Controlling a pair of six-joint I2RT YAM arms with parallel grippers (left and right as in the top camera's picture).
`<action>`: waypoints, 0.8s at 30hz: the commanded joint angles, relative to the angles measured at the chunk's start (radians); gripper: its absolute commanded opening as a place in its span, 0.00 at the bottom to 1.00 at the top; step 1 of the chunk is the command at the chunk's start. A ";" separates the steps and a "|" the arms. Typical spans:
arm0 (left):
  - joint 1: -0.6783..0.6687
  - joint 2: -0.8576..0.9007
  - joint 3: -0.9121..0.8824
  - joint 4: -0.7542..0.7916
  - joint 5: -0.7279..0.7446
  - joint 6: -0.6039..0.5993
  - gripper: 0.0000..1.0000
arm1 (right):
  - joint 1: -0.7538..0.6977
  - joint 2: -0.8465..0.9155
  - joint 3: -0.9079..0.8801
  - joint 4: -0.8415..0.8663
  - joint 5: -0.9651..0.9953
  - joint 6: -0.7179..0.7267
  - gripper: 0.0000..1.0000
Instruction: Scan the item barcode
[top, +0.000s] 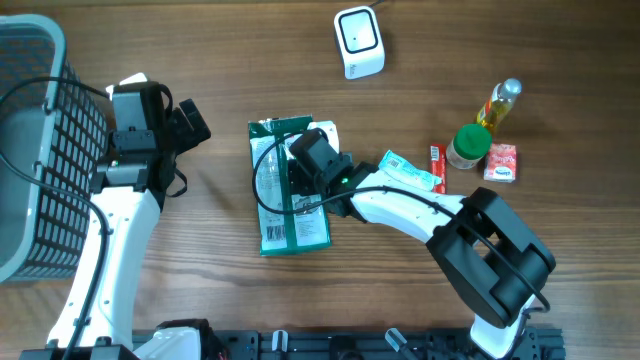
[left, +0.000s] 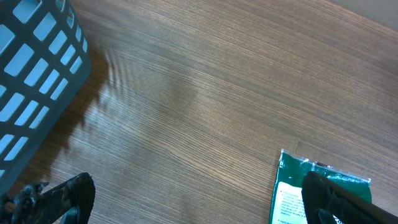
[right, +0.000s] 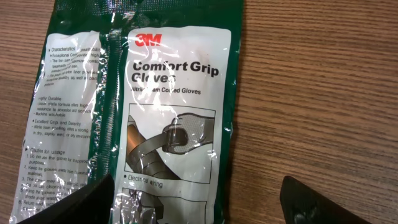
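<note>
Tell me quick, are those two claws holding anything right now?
Left gripper: open, holding nothing.
Right gripper: open, over the green glove packet, not gripping it.

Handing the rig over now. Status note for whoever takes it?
Left gripper: open, empty, beside the basket.
Right gripper: open, over the glove pack, no grip.
Pack: flat on the table, back label up. The scanner stands apart, at the far edge.
Done: nothing yet, judging by the pack lying there.
Left: grasp the pack, find the barcode, show it to the scanner.
</note>
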 joint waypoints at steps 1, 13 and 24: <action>0.004 -0.005 0.009 0.003 -0.009 0.013 1.00 | 0.002 0.024 -0.004 -0.002 -0.008 0.014 0.86; 0.004 -0.005 0.009 0.003 -0.009 0.013 1.00 | 0.001 0.024 -0.004 -0.001 -0.008 0.014 0.86; 0.004 -0.005 0.009 0.003 -0.009 0.013 1.00 | 0.001 0.024 -0.004 -0.001 -0.008 0.014 0.87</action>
